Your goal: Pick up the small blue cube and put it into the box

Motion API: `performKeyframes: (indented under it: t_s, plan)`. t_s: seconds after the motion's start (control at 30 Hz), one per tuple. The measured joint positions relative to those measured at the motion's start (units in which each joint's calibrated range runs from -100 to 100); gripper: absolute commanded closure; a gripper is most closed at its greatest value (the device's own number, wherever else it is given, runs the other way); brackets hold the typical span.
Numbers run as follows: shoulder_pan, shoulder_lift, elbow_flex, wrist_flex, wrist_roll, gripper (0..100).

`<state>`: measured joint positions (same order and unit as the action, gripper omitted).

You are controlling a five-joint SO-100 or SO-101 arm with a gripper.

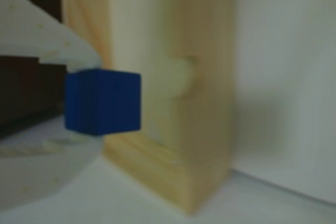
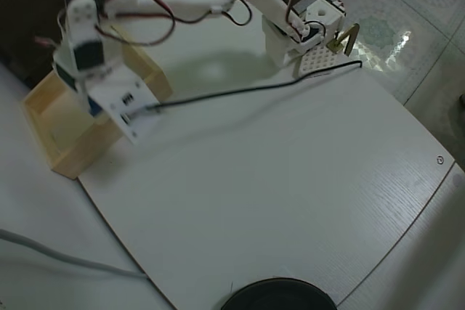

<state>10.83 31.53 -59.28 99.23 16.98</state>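
The small blue cube [image 1: 103,102] sits pinched between the two pale fingers [image 1: 58,45], one pressing from above in the wrist view and the other from below, so they are closed down to the cube's own width. It hangs clear of the tabletop [image 2: 290,179], in front of the box [image 1: 202,93], whose pale wood walls and lighter floor fill the middle of the wrist view. In the overhead view the arm's wrist covers the right part of the box [image 2: 51,132], at the far left of the tabletop, and the cube itself is mostly hidden there.

The cube looks rigid and light, with plain smooth faces, so it could slip if the squeeze eases. Flat opposite faces are the sound place to hold it, as here. It should not break if dropped into the box.

No brand, label or writing can be read on the cube, box or arm
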Motion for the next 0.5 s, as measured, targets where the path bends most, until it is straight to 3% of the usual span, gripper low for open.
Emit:
performKeyframes:
  t_s: [0.5]
  plan:
    - [13.4, 8.0, -1.2, -4.2, 3.6, 94]
